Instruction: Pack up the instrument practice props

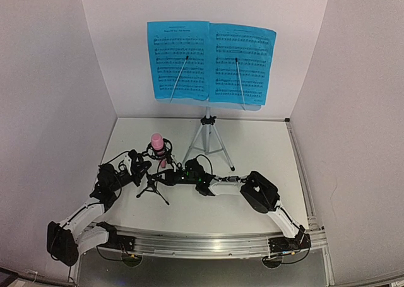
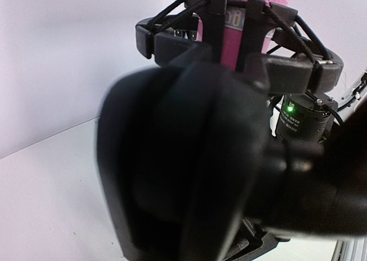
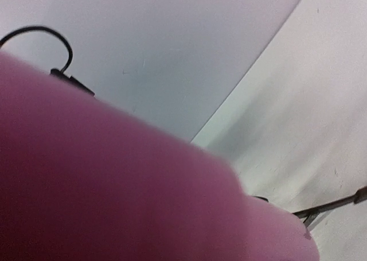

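Top view: pink microphone [image 1: 157, 140] upright in black mic stand [image 1: 151, 185], left-centre of desk [image 1: 265, 154]. The left end effector [image 1: 140, 167] and right end effector [image 1: 166, 173] flank it; you cannot tell their grip.
Left wrist: ring holder [image 2: 298, 66] cradles microphone, upper frame.
Right wrist: microphone a pink blur, lower left.
Steady the stand; lift straight.

No word or number can be read with certainty. The two blue sheet-music pages [image 1: 209, 63] carry a printed title line at the top and rows of notes, all too small to read. In the left wrist view, a black round housing [image 2: 298, 123] with a green light bears small white print, too blurred to read. The pink toy microphone [image 2: 231, 43] shows a pale mark, half hidden by black bands.
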Controlling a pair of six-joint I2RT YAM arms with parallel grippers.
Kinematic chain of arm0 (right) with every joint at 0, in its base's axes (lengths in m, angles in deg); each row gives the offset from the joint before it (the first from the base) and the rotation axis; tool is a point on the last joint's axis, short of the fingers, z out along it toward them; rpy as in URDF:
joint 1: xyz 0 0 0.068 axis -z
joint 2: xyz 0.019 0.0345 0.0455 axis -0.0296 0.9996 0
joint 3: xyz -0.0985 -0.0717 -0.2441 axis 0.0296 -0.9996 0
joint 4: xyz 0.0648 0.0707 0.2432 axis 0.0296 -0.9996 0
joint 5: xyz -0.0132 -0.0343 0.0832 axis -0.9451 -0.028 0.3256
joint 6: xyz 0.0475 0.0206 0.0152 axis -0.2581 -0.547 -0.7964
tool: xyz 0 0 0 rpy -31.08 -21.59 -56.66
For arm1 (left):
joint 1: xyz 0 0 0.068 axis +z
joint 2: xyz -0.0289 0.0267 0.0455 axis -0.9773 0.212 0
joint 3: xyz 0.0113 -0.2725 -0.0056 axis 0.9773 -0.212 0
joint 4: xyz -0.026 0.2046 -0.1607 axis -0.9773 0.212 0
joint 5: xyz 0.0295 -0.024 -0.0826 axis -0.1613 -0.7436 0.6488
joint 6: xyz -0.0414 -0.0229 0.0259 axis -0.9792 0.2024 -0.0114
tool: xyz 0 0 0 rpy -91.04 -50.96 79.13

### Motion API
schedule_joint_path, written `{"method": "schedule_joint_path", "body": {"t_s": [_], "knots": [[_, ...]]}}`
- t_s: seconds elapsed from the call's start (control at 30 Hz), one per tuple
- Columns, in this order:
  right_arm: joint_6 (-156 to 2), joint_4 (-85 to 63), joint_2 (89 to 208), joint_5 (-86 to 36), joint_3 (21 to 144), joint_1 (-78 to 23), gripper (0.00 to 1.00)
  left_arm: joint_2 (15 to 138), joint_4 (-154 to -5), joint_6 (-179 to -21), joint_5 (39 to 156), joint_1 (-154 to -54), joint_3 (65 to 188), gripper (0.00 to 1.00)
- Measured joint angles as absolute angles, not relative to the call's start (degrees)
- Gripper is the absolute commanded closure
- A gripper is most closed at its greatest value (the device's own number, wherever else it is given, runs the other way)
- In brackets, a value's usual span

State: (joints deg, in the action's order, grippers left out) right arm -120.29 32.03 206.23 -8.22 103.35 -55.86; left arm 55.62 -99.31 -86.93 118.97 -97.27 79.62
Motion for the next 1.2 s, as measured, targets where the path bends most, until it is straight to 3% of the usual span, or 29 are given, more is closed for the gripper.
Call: {"method": "schedule_joint_path", "body": {"t_s": [0.47,0.83,0.9,0.97,1.07,1.2], "knots": [[-73.37,42.95,207.89,-6.29,100.27,-55.91,1.0,54.45,-93.34,-87.11,120.66,-97.34,81.55,1.0],[-57.15,45.56,209.25,-4.08,100.75,-55.61,1.0,53.87,-92.17,-85.72,121.17,-97.34,81.57,1.0],[-55.04,45.47,209.25,-4.04,100.75,-55.58,0.89,53.83,-92.09,-85.59,121.28,-97.34,81.57,1.0],[-53.89,45.5,209.25,-4.26,100.74,-55.61,0.66,53.83,-92.08,-85.59,121.36,-97.34,81.57,1.0],[-54.84,45.78,209.08,-5.05,99.95,-55.72,0.51,53.83,-92.08,-85.47,121.54,-97.35,81.57,1.0],[-61.13,44.19,207.25,-7.49,93.89,-55.61,0.14,53.76,-92.02,-85.39,121.8,-97.34,81.59,1.0]]}}
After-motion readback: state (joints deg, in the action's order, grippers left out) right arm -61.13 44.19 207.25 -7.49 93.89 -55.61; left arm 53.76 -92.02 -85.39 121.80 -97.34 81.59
